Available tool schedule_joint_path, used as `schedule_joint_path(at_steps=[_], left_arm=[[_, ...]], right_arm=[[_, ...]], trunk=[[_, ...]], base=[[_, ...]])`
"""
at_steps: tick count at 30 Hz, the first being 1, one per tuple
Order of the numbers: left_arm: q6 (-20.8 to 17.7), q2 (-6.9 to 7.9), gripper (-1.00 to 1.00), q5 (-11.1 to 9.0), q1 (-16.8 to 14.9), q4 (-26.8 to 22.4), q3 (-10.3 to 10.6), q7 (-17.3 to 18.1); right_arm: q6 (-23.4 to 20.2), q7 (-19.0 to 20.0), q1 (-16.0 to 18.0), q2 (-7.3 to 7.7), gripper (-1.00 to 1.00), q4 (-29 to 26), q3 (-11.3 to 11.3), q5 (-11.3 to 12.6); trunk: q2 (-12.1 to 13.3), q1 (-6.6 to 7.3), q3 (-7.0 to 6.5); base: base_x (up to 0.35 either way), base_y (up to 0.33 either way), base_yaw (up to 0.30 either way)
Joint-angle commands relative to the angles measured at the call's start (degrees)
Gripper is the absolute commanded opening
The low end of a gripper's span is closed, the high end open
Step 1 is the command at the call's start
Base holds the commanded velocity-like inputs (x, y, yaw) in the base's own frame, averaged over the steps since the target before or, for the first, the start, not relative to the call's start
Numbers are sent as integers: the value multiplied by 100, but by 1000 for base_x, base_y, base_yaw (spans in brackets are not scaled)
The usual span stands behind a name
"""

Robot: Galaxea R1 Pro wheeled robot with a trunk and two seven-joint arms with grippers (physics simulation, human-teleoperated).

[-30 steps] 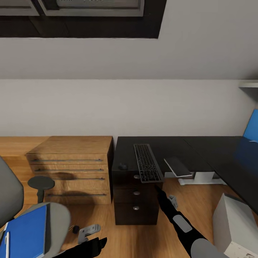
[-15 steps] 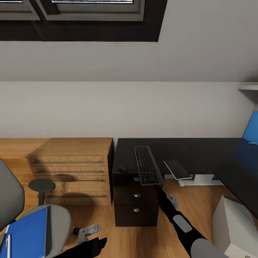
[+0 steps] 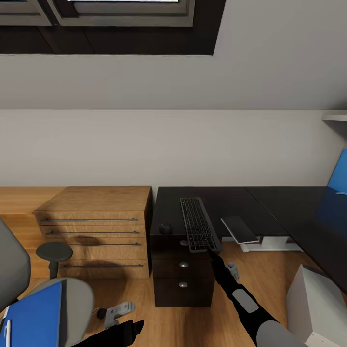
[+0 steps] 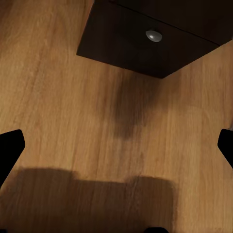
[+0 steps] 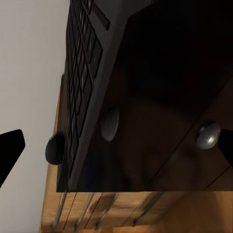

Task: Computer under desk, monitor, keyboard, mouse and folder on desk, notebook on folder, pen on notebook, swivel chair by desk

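1. Right gripper [image 3: 210, 251]: black, reaching up to the near end of the slim grey keyboard with dark keys [image 3: 196, 223]. In the right wrist view its two black fingertips [image 5: 10, 148] sit far apart at the frame edges with nothing between them, so the jaws are spread and empty; contact with the keyboard cannot be made out.
2. Left gripper [image 4: 116, 145]: fingertips wide apart at the frame edges over bare wood plank floor [image 4: 73, 121], released, holding nothing. In the head view only part of the left arm shows, cut off by the bottom edge.
3. The keyboard lies lengthwise on the glossy black L-shaped desk [image 3: 231, 200], its near end overhanging the front edge above the black drawer unit with round silver knobs [image 3: 183, 277].
4. A small dark mouse [image 3: 165, 228] sits on the desk, just left of the keyboard.
5. A flat dark grey panel [image 3: 239, 229] lies tilted, right of the keyboard; what it is, hard to tell.
6. Light grey boxy computer tower [image 3: 315, 311] stands on the floor at lower right, partly cut off.
7. Grey padded swivel chair [image 3: 72, 299] at lower left, cropped; a bright blue flat folder [image 3: 36, 315] lies on its seat with a slim white pen [image 3: 7, 333] at its edge.
8. Light wooden dresser [image 3: 96, 226] stands just beside the desk.
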State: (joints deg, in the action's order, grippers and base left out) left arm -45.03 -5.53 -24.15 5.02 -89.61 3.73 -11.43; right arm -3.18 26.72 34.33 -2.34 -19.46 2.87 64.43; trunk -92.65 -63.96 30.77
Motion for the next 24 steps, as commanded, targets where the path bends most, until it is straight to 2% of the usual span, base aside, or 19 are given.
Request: schedule_joint_path(at_steps=[1, 6, 14, 15, 24], left_arm=[[-15, -1, 100, -59, -1, -7, 2, -52], [-15, -1, 100, -62, -1, -4, 4, -52], [-15, -1, 100, -62, -1, 4, 0, -45], [-15, -1, 100, -63, -1, 4, -2, -44], [-15, -1, 100, -63, -1, 4, 0, -43]], right_arm=[[-34, 26, 3, -4, 100, 3, 29, 33], [-33, 25, 3, -4, 100, 3, 29, 35], [-34, 22, 3, -2, 100, 3, 30, 35], [-32, 18, 3, -2, -100, 3, 30, 35], [-25, 15, 3, -4, -100, 3, 29, 35]], trunk=[[-2, -2, 5], [-2, -2, 5], [-2, -2, 5], [-2, -2, 5], [-2, -2, 5]], base=[[234, 0, 0], [280, 0, 0], [137, 0, 0], [82, 0, 0], [20, 0, 0]])
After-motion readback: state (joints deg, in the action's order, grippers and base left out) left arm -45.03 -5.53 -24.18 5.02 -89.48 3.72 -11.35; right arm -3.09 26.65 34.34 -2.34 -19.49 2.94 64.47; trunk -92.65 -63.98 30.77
